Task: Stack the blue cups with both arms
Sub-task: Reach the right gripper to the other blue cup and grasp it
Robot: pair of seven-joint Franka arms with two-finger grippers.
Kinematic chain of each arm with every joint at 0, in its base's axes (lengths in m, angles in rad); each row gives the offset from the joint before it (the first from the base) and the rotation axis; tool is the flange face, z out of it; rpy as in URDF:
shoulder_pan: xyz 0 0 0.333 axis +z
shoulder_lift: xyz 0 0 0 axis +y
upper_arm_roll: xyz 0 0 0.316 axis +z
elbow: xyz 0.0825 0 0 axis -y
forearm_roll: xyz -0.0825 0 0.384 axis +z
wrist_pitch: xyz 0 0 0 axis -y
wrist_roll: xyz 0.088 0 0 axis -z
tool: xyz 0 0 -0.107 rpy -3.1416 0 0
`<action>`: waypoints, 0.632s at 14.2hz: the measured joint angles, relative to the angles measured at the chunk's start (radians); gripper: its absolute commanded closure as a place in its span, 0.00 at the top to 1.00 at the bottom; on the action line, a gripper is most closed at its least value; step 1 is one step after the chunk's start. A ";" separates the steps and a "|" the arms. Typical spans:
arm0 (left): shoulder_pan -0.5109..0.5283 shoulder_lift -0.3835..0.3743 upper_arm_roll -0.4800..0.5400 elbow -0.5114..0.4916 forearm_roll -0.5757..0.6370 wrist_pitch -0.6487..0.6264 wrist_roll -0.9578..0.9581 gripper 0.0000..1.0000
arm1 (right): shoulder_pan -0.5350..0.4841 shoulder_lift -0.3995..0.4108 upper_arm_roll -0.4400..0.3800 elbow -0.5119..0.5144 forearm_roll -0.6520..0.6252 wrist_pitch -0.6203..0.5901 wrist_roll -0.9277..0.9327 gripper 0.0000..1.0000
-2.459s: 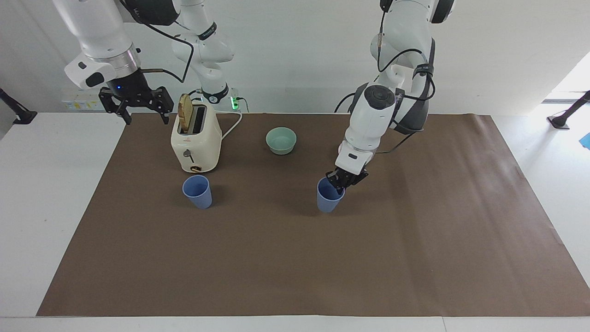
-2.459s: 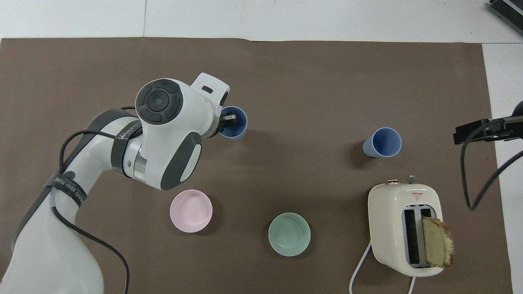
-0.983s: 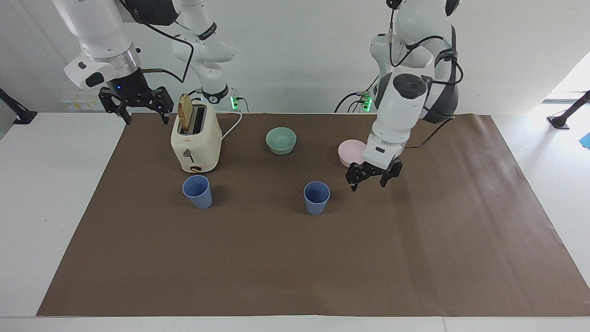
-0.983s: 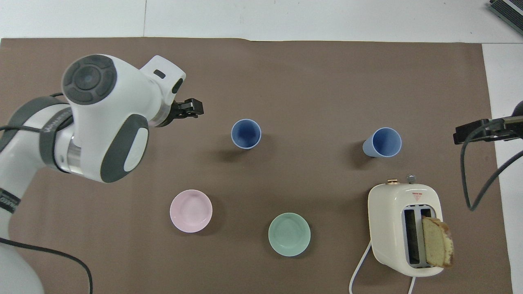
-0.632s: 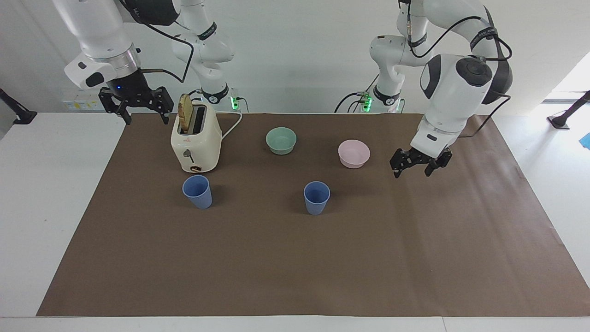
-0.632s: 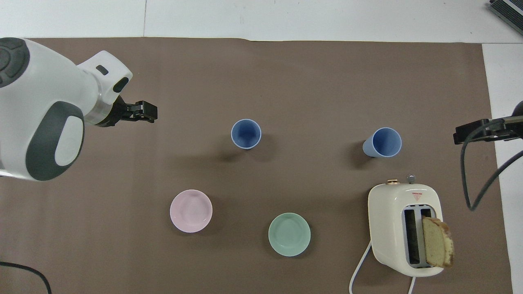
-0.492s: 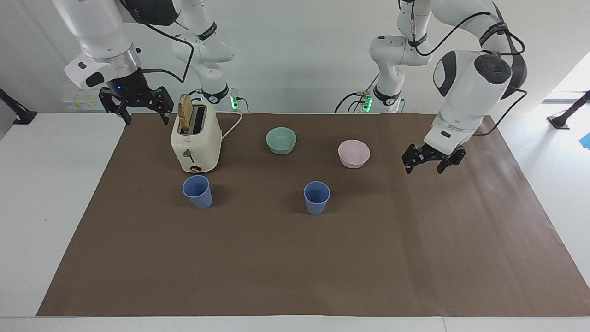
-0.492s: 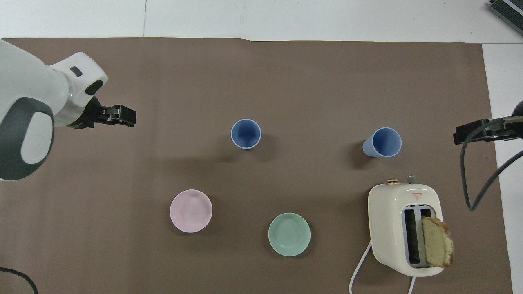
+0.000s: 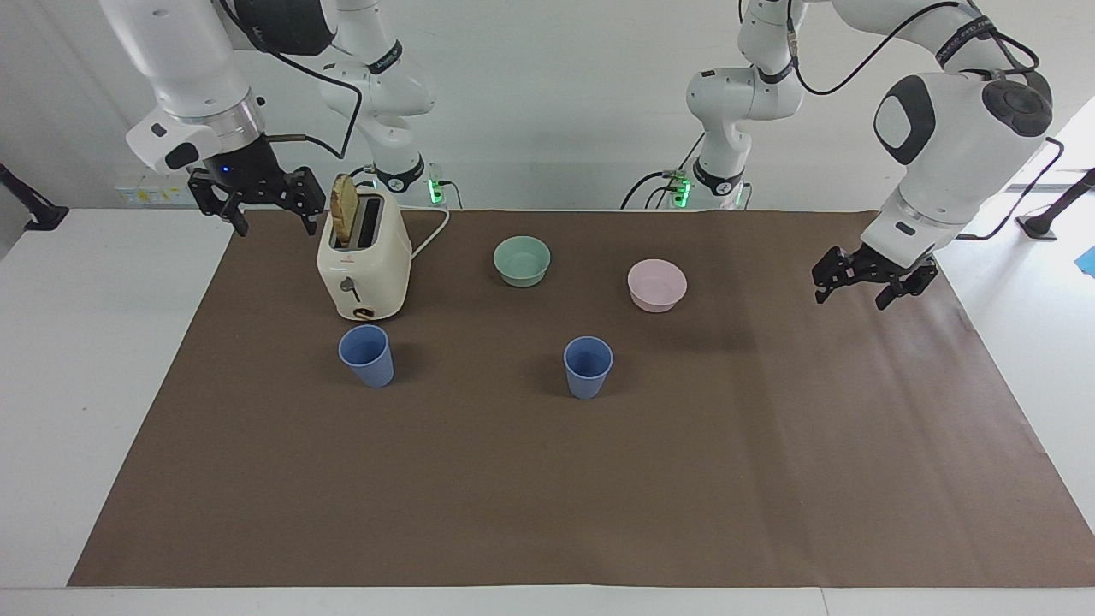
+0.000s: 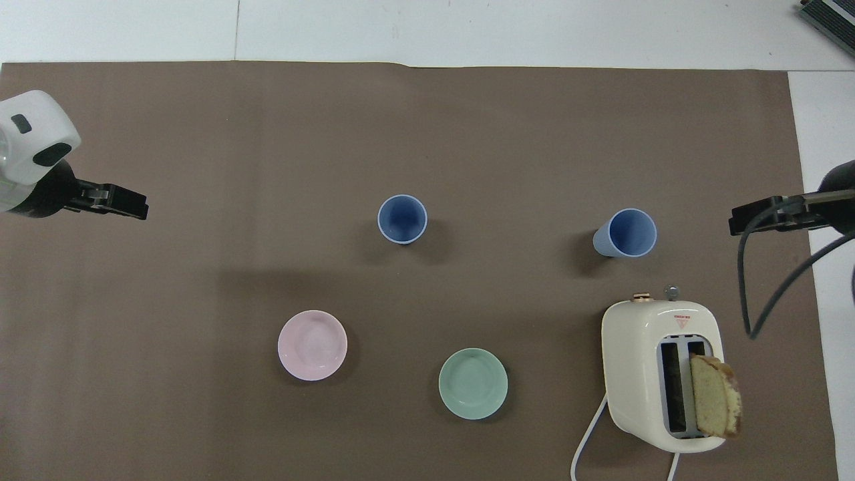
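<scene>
Two blue cups stand upright and apart on the brown mat. One cup is near the mat's middle. The other cup stands in front of the toaster, toward the right arm's end. My left gripper is open and empty, raised over the mat's edge at the left arm's end, well away from both cups. My right gripper is open and empty, raised over the mat's edge beside the toaster.
A cream toaster holds a bread slice. A mint-green bowl and a pink bowl sit nearer to the robots than the cups. The brown mat covers the table.
My left gripper let go of the middle cup, opened, rose and swung away to the left arm's end of the mat. The right gripper stayed about where it was.
</scene>
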 measured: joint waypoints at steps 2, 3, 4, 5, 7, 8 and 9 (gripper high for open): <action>-0.002 -0.026 -0.013 0.034 0.000 -0.061 0.000 1.00 | -0.001 0.005 -0.001 -0.076 0.000 0.082 0.000 1.00; -0.003 -0.043 -0.017 0.054 0.000 -0.095 0.000 1.00 | -0.001 0.014 -0.002 -0.117 0.001 0.133 0.000 1.00; -0.003 -0.061 -0.017 0.067 0.000 -0.121 0.000 1.00 | -0.001 0.029 -0.002 -0.148 0.001 0.176 0.000 1.00; -0.002 -0.079 -0.017 0.075 0.000 -0.142 0.000 1.00 | -0.002 0.052 -0.003 -0.173 0.001 0.212 0.000 1.00; -0.002 -0.112 -0.017 0.083 0.005 -0.187 0.000 1.00 | -0.002 0.110 -0.003 -0.211 0.001 0.292 0.002 1.00; -0.002 -0.122 -0.017 0.092 0.007 -0.217 0.000 1.00 | -0.001 0.133 -0.003 -0.223 0.001 0.330 0.007 1.00; -0.003 -0.129 -0.017 0.112 0.008 -0.246 0.000 1.00 | 0.001 0.151 -0.002 -0.234 0.001 0.354 0.020 1.00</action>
